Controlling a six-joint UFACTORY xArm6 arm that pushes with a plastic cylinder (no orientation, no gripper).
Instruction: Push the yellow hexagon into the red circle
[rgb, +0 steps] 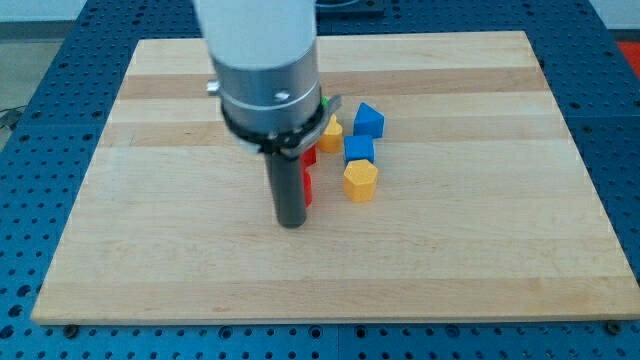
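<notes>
The yellow hexagon (360, 180) lies near the middle of the wooden board (450, 250). My tip (291, 222) is down on the board to the hexagon's left, with a gap between them. Red blocks (308, 186) sit right against the rod's right side, mostly hidden behind it; I cannot tell their shapes, so the red circle cannot be made out. The arm's white and grey body covers the board above the tip.
A blue cube (359, 149) touches the hexagon's upper edge. A second blue block (369, 120) lies above it. A small yellow block (330, 134) sits left of the blue ones. A green block (326, 103) peeks out beside the arm.
</notes>
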